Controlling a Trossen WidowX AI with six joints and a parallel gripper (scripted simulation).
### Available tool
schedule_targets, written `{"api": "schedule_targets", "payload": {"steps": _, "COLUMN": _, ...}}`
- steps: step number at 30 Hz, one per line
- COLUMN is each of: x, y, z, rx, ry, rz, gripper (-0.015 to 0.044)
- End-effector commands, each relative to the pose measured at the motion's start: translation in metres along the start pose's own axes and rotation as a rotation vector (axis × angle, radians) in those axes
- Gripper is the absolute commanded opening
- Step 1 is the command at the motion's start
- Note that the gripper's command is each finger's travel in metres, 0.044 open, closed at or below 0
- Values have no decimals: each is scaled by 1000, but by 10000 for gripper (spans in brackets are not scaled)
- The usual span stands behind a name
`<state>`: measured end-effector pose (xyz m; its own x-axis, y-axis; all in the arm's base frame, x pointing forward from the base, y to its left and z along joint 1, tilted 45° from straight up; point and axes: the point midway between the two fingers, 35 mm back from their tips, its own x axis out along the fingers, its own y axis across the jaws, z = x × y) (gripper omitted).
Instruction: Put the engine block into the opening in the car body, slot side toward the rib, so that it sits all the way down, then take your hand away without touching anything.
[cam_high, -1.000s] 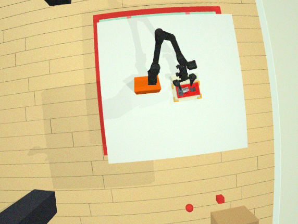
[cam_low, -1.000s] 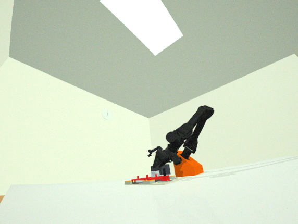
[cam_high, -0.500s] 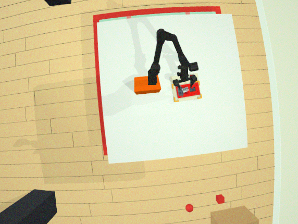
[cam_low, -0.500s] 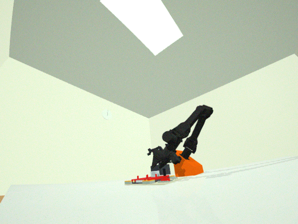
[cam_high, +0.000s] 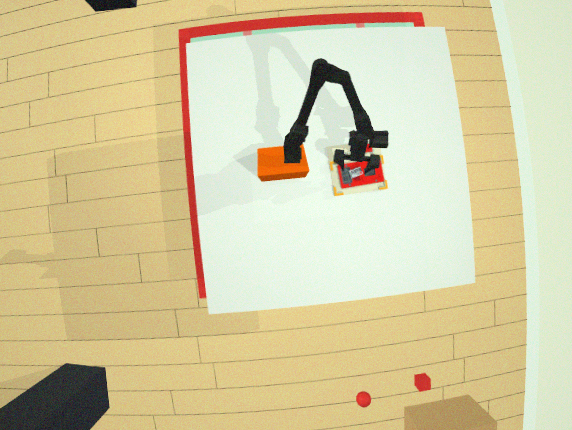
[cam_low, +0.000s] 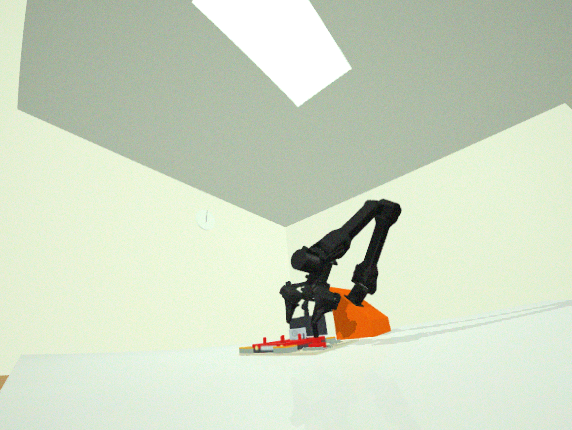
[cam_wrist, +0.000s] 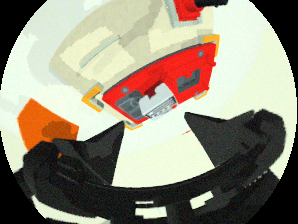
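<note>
The table, one in number, extends beneath and beyond the pincer and bears everything in the work area. The single black arm, the only one shown and hence the nearer by default, rises from one orange block, which stands to one side of the pincer, and bends down toward the work. Below the pincer lies one pale tray, with orange-yellow corner brackets, two of them clearly visible in the top view. Within these brackets lies one red car body, near the fingertips. The pincer is open, its two fingers well apart with nothing gripped. Smallest is the one engine block, pale grey, situated at the car body and, in the top view, between the spread fingers. The governing relation is the sideways gap from block to each finger; contact cannot be excluded. The long axis of the block and its full seating cannot be determined. Release appears complete; withdrawal should presumably proceed straight upward, since sideways drift might catch the block.
</note>
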<state>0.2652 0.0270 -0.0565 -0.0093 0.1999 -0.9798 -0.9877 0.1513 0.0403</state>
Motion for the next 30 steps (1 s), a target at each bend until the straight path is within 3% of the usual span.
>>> {"api": "schedule_targets", "payload": {"steps": 1, "x": 1, "y": -1, "z": -2, "rx": 96, "ry": -45, "rz": 42, "gripper": 440}}
{"api": "schedule_targets", "payload": {"steps": 30, "x": -16, "y": -17, "z": -19, "rx": 919, "ry": -399, "rz": 410, "gripper": 440}}
